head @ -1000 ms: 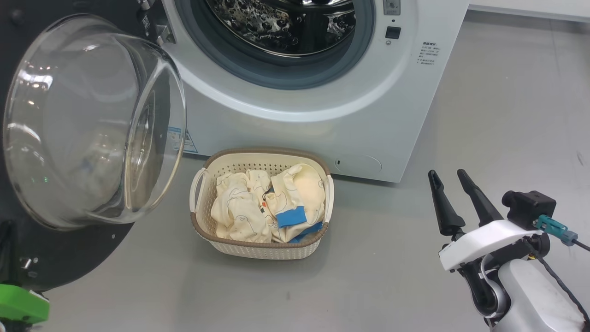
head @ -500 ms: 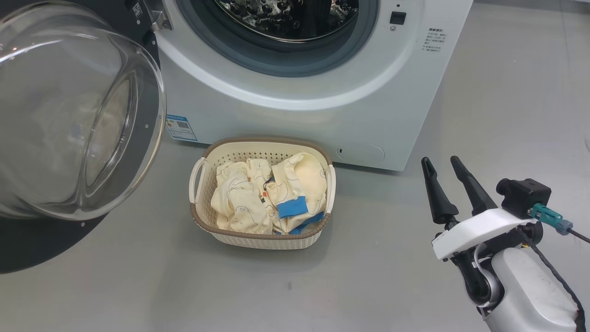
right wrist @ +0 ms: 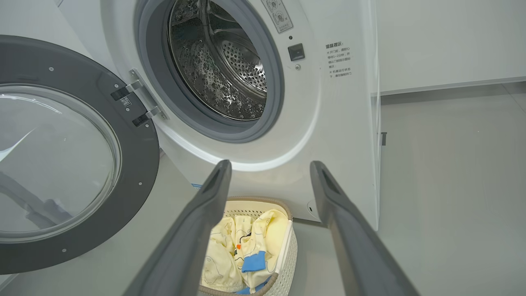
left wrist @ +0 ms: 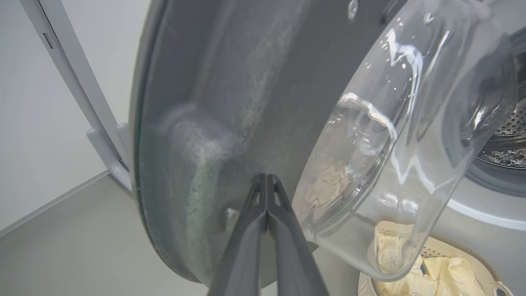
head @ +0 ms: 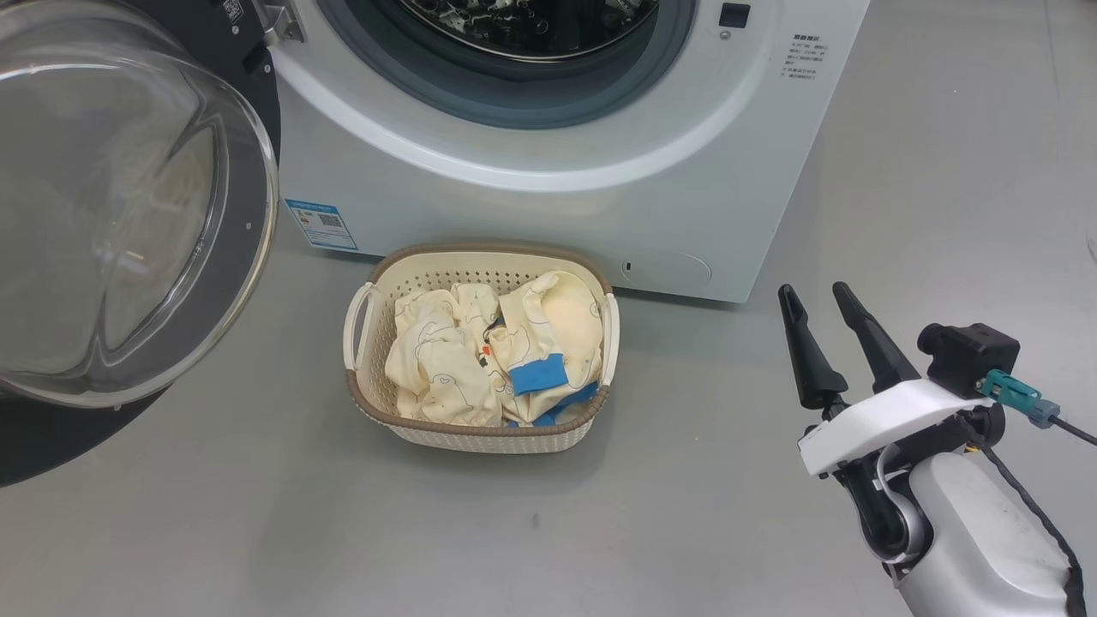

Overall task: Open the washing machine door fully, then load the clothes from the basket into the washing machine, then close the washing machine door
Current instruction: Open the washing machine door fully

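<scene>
- Grey floor (head: 257, 531) is noted before the washing machine (head: 548, 214); the basket (head: 480, 250), clothes (head: 480, 360) heaped inside, is set at six o'clock of its drum (head: 523, 26).
- The washing machine door (head: 128, 223), at nine o'clock, is found swung wider than a second ago; the blue label (head: 315, 224) is thereby uncovered.
- The left gripper (left wrist: 267, 181) is closed, tips at the door's inner face; the right gripper (head: 812, 291) is held spread, empty, at four o'clock.
- Opening is judged nearly complete; loading is expected next.

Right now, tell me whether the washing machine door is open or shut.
Open: the door stands wide on its hinge, leaving the drum and grey gasket uncovered.
</scene>
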